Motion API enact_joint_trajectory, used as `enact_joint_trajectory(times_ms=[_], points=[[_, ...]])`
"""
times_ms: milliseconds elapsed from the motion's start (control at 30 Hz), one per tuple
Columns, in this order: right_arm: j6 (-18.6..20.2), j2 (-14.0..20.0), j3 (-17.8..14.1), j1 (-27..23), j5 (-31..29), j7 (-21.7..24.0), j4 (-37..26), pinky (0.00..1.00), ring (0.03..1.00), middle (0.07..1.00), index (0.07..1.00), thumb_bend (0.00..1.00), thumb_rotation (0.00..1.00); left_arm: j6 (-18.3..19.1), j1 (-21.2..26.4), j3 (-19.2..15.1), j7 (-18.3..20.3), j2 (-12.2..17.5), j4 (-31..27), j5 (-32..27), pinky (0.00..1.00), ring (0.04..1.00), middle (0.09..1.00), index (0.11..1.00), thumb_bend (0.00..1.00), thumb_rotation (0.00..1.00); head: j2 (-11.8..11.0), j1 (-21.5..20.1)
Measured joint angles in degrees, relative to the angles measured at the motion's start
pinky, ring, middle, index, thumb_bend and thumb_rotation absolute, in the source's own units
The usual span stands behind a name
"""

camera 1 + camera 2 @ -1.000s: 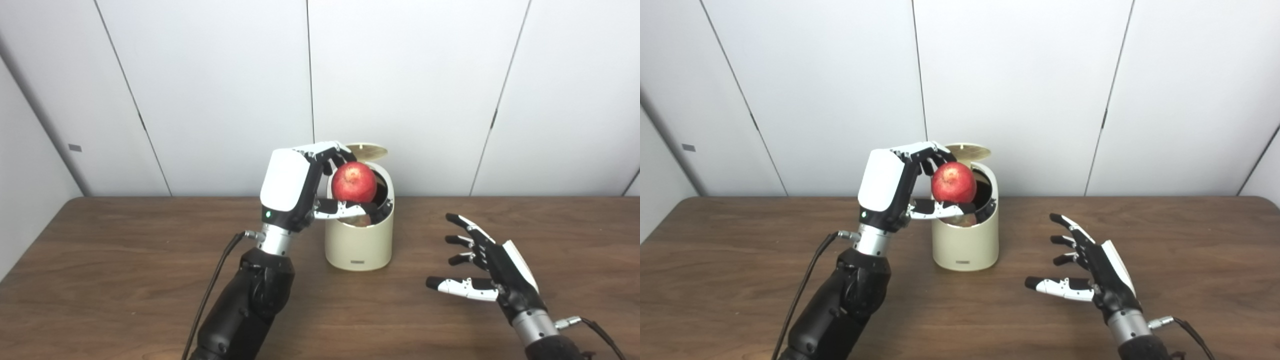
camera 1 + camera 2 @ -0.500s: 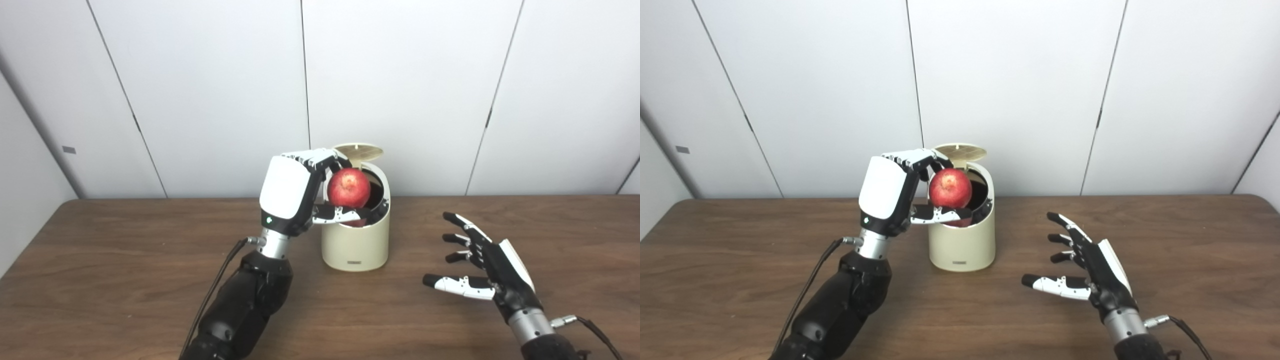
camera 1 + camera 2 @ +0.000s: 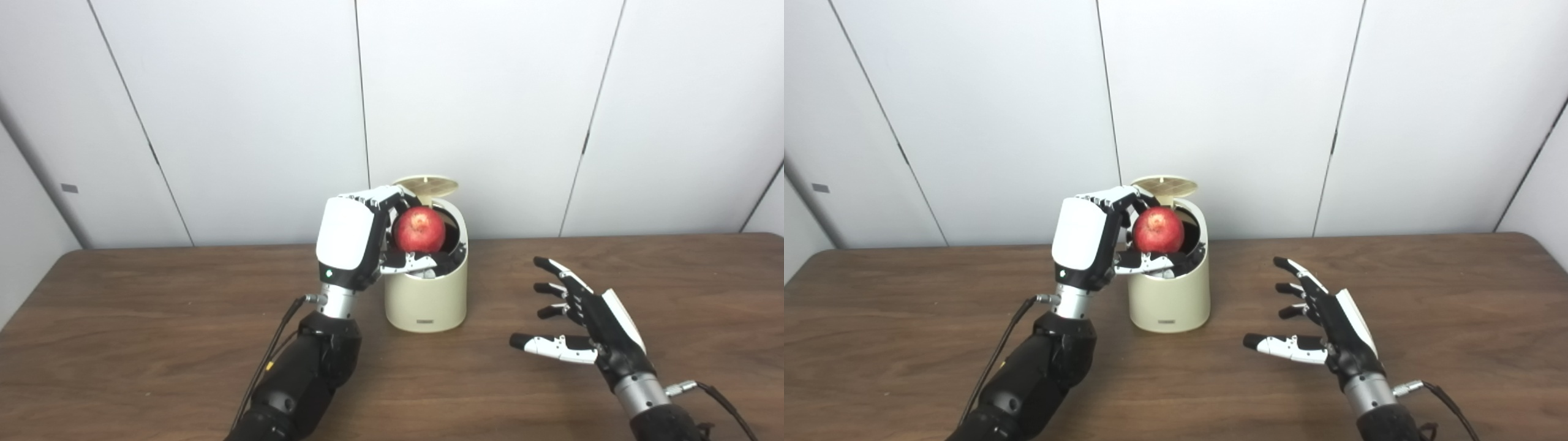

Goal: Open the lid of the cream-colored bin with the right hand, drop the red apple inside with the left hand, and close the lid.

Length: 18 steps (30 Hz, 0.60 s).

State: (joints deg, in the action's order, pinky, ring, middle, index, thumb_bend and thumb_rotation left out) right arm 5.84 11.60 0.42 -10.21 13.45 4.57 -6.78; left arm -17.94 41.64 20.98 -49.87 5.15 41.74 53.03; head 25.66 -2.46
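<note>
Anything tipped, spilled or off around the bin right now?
Nothing stands out. The cream-colored bin stands upright, its round lid raised; the left robot hand holds the red apple at the opening. The right robot hand waits open.

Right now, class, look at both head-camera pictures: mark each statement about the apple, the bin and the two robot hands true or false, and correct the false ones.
1. The left robot hand holds the red apple over the bin's opening. True.
2. The lid of the cream-colored bin is closed. False: it stands raised at the back.
3. The right robot hand is pressing on the lid. False: it is open above the table, apart from the bin.
4. The bin stands upright. True.
5. The apple lies on the table. False: it is in the left robot hand.
</note>
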Motion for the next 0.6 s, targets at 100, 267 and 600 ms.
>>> enact_joint_trajectory(times_ms=[100,267,600], points=[[0.0,0.0,0.0,0.0,0.0,0.0,0.0,0.62,0.82,0.934,0.875,0.75,0.25,0.0,0.1,0.1,0.1,-0.1,0.1,-0.5,0.19,0.266,0.397,0.504,0.52,0.0,0.3,0.1],[0.1,-0.3,0.0,0.0,-0.2,0.0,0.0,0.63,0.82,0.934,0.873,0.75,0.24,-0.1,0.2,0.0,2.1,-0.9,0.2,-3.6,0.18,0.264,0.4,0.512,0.52,0.0,0.4,0.2],[0.2,-0.5,0.0,0.0,-0.1,0.0,0.0,0.63,0.818,0.932,0.87,0.75,0.24,6.0,0.3,0.3,13.0,-0.6,-4.5,-6.7,0.34,0.422,0.458,0.525,0.52,0.0,0.4,0.3]])
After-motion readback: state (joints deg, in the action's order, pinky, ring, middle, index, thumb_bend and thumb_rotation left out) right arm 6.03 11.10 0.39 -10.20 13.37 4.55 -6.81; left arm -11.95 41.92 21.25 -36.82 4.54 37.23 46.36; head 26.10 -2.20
